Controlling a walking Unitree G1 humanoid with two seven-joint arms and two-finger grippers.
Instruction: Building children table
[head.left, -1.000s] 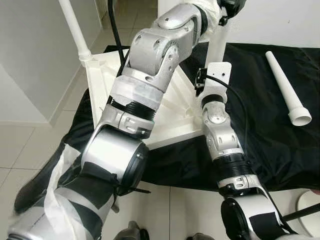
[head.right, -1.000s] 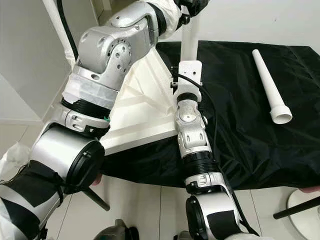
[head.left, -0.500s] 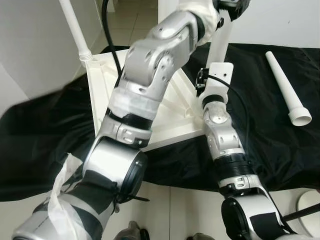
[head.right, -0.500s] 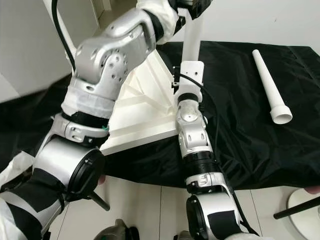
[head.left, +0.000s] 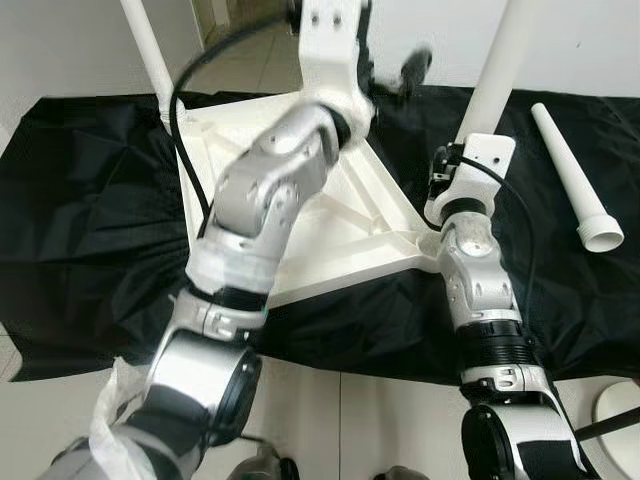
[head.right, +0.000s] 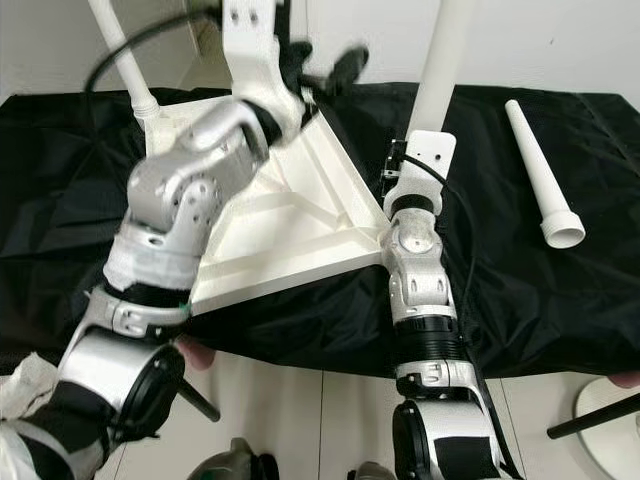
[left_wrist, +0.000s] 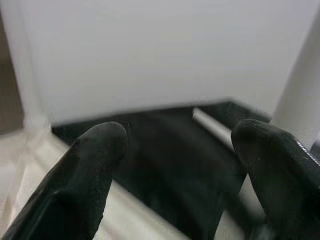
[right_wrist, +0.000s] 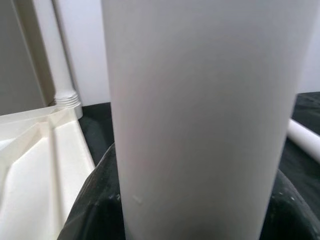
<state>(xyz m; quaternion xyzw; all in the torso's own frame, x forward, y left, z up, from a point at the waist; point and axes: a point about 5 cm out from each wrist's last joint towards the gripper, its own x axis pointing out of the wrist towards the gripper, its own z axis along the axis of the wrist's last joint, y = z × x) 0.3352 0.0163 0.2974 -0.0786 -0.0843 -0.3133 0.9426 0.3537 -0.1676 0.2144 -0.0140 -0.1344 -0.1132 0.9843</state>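
A white four-cornered tabletop (head.left: 340, 215) lies upside down, ribs facing up, on a black cloth (head.left: 90, 230) spread over a table. One white leg (head.left: 150, 55) stands upright in the tabletop's far left corner. A second leg (head.right: 440, 65) is held nearly upright in the air beside the tabletop, tilted slightly, and the right gripper (right_wrist: 190, 210) is clamped around it low down: in the right wrist view the pale tube sits directly between the two black fingers (right_wrist: 92, 200), which press against it on both sides. The right arm (head.left: 480, 300) reaches forward from below, its white wrist block (head.left: 470, 175) just beside the base of that leg. A third leg (head.left: 575, 180) lies flat on the cloth well to the right, its flared open end toward the robot, apart from both grippers. The left arm (head.left: 260, 210) stretches across the tabletop toward the far side, and the left gripper (head.right: 340, 70) is raised above the cloth near the tabletop's far corner, blurred in the head views. In the left wrist view its two black fingers (left_wrist: 85, 175) stand wide apart with nothing between them, looking over the dark cloth toward a white wall (left_wrist: 150, 50). A black cable (head.left: 195, 90) loops from the left arm over the tabletop.
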